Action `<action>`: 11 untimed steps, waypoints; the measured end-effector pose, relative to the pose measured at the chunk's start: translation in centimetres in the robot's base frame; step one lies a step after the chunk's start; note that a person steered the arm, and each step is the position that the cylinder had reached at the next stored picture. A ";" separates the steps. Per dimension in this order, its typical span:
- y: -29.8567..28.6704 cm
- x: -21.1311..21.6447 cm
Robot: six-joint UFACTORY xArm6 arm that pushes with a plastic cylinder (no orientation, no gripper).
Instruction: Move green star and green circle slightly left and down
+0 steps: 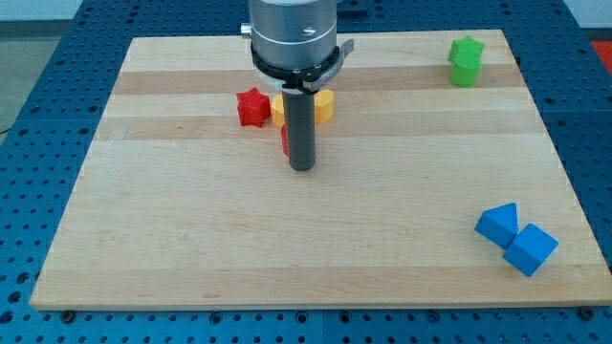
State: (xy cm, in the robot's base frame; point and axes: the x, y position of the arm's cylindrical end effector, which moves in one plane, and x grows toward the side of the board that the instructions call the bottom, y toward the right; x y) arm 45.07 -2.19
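Note:
The green star (pixel 468 48) sits at the view's top right of the wooden board (pixel 191 239). The green circle (pixel 464 73) lies just below it, touching it. My tip (pixel 302 168) rests on the board left of centre, far to the left of and below both green blocks. The dark rod rises from the tip into the arm's grey housing at the view's top.
A red star (pixel 252 107) lies up and left of my tip. Two yellow blocks (pixel 324 105) sit behind the rod, partly hidden. A small red block (pixel 285 139) shows at the rod's left edge. Two blue blocks (pixel 498 224) (pixel 531 249) touch at the bottom right.

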 end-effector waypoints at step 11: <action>22.2 -8.4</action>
State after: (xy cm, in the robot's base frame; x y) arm 36.69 20.01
